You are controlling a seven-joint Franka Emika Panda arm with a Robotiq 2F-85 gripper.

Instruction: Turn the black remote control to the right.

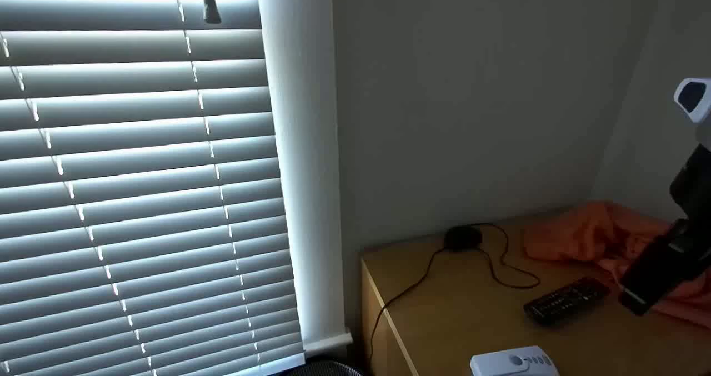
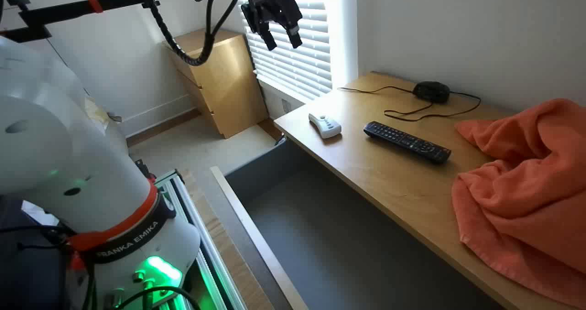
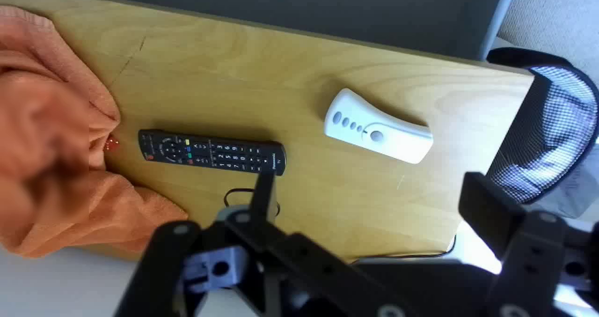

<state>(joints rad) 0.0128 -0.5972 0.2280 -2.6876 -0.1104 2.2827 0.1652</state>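
Claw (image 2: 283,43) hangs well above the dresser (image 2: 389,177), its two fingers spread wide apart. Below, flat on the top, the black remote (image 3: 213,152) lies between a white remote (image 3: 395,134) and a cloth (image 2: 526,186), apart from both. A puck (image 2: 431,92) rests closer to the wall (image 2: 458,35). Beneath the top's edge a drawer (image 2: 343,246) stands open; blinds (image 1: 139,204) hang past the dresser's end.

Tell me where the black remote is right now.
In the wrist view, the black remote lies left of centre on the wooden dresser top, between the orange cloth at left and the white remote at right.
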